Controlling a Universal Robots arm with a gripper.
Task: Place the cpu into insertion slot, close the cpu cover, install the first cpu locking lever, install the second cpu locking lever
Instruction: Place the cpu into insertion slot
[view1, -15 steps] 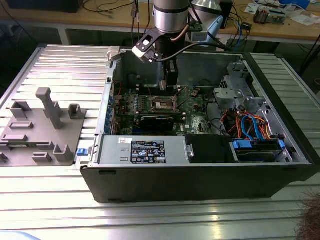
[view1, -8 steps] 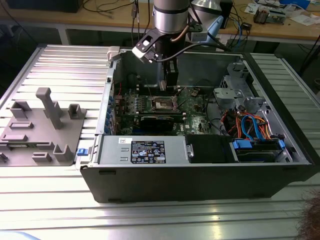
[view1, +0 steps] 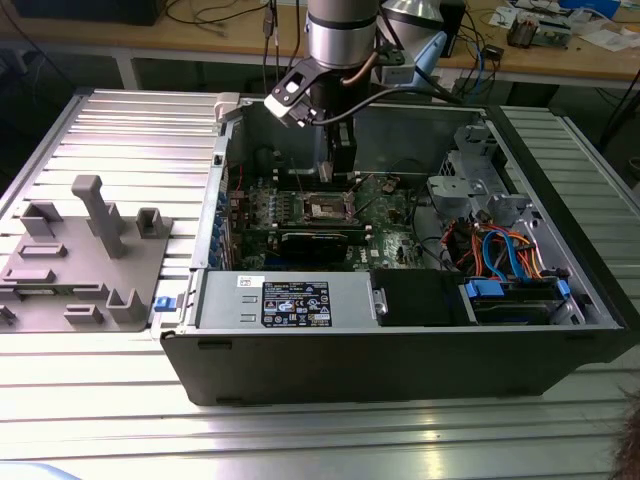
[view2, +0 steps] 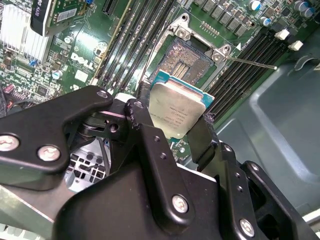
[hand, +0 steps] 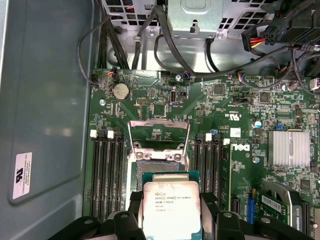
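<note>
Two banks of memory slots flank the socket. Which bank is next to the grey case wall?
The bank directly bordering the wall; the other bank lies beyond the socket, toward the finned heatsink.

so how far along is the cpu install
Nothing is finished yet. The tool holds the cpu above the insertion slot, which is empty. The cpu cover stands open and a locking lever is swung free, so seating, closing and both levers remain.

Part of the insertion slot out of sight behind the cpu.
</note>
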